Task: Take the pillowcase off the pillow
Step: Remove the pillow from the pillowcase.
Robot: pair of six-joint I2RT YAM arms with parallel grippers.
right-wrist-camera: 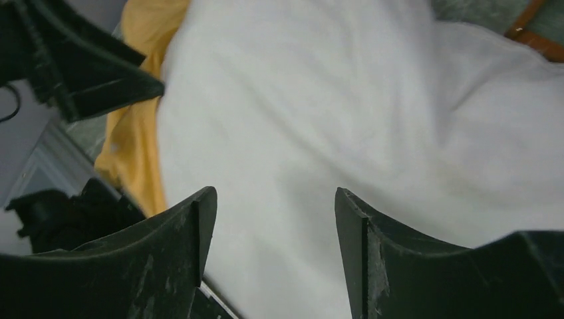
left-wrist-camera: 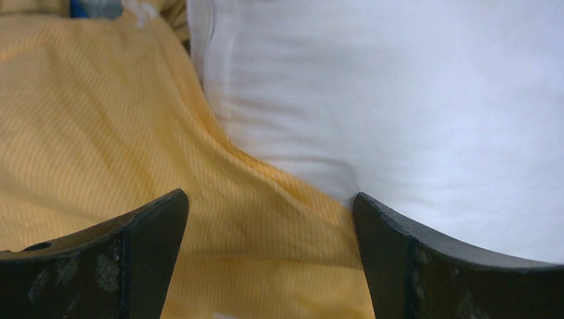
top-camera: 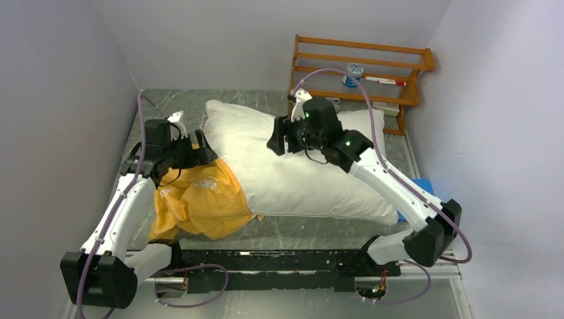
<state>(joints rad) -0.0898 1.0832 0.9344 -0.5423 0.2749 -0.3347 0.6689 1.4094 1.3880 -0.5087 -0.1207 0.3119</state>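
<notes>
The grey worktop is carrying the white pillow and the crumpled yellow pillowcase; the left pincer and right pincer are both hanging spread, gripping nothing.

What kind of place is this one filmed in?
Probably a lab test booth, not a home: plain white walls close around a marbled grey table, with a small wooden rack at the back.

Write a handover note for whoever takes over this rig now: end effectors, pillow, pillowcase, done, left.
Left end effector: open, empty, over where pillowcase meets pillow.
Right end effector: open, empty, above the pillow.
Pillow lies mostly bare on the table; pillowcase bunched, yellow-orange side up, at its near-left corner.
Done: case nearly off. Left: that corner may be caught; check, then pull the case clear.
</notes>
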